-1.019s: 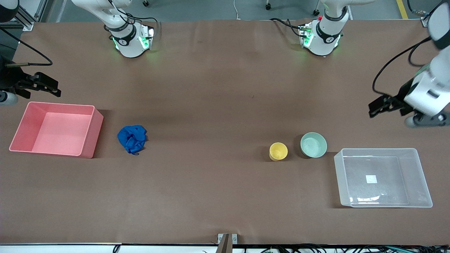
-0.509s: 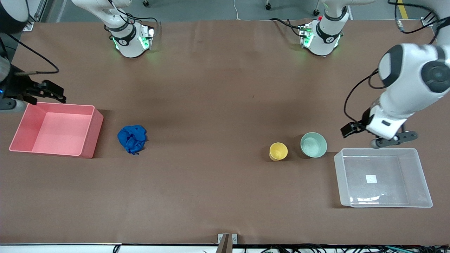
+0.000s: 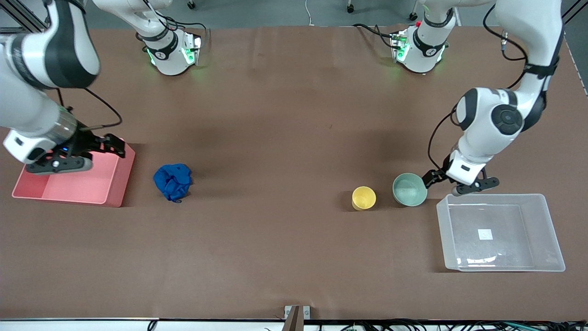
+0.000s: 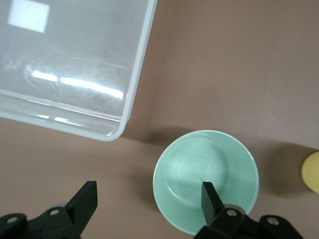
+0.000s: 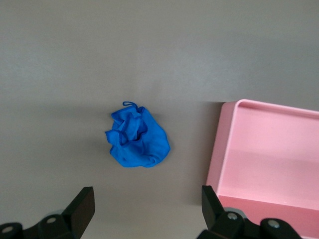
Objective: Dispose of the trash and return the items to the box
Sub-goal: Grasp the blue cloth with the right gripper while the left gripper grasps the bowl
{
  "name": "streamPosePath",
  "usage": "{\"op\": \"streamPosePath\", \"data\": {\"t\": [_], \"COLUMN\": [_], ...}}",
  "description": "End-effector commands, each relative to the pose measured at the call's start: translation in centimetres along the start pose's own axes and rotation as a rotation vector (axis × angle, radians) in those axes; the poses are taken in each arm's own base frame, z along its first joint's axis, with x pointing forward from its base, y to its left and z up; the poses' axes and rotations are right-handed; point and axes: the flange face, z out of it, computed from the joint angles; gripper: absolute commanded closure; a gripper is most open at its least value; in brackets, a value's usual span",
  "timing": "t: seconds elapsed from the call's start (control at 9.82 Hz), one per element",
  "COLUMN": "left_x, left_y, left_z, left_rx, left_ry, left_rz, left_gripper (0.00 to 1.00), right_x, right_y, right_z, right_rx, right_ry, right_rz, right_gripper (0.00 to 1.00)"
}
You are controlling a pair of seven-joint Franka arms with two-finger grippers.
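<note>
The blue wad of trash (image 3: 172, 182) lies on the table beside the pink bin; it also shows in the right wrist view (image 5: 137, 139). The yellow cup (image 3: 364, 197) and the mint-green bowl (image 3: 409, 189) stand side by side next to the clear box (image 3: 551, 230). My left gripper (image 3: 434, 177) is open and empty, low over the gap between bowl and box. In the left wrist view the left gripper (image 4: 148, 199) has one finger over the bowl (image 4: 199, 169), with the box (image 4: 134, 94) and cup (image 4: 312, 172) also in sight. My right gripper (image 3: 114, 148) is open and empty over the pink bin's corner; the right wrist view shows the right gripper (image 5: 147, 205) short of the wad.
The pink opaque bin (image 3: 115, 191) stands at the right arm's end of the table and also shows in the right wrist view (image 5: 222, 149). The two arm bases (image 3: 172, 53) stand along the table's edge farthest from the front camera. Brown table surface lies between the wad and the cup.
Both arms have swung in from the table's ends. The left gripper came down beside the mint bowl. The right gripper moved over the pink bin toward the wad. No object has moved.
</note>
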Motion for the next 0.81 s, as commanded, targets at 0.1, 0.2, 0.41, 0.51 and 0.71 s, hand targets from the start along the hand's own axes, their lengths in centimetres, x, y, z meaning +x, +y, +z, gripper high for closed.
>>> {"op": "streamPosePath", "data": {"t": [0.1,0.2,0.41,0.51,0.71], "left_x": [-1.3,-1.5,-1.4,-0.8,2.1], "left_y": [-0.3,-0.2,0.0,0.4,1.3], "left_z": [5.7,6.6,7.6,7.1,2.5], "left_rx": [0.005,0.007,0.007,0.004,-0.021], "left_ry": [-0.066,-0.080,-0.090,-0.079,0.008], "left_rz": [-0.010,-0.008,-0.010,-0.018,-0.037], "left_gripper": [0.38,0.56,0.89,1.00,1.00], "right_x": [-1.6,-1.5,-0.9,-0.5,-0.6], "right_y": [-3.4,-3.7,-4.7,-4.7,-5.2], "right_z": [7.3,9.5,13.5,15.7,17.7], "right_rx": [0.003,0.002,-0.003,-0.004,-0.006], "right_ry": [-0.015,-0.019,-0.038,-0.041,-0.057], "right_rz": [0.027,0.024,0.007,0.007,-0.003], "right_gripper": [0.05,0.05,0.05,0.05,0.05]}}
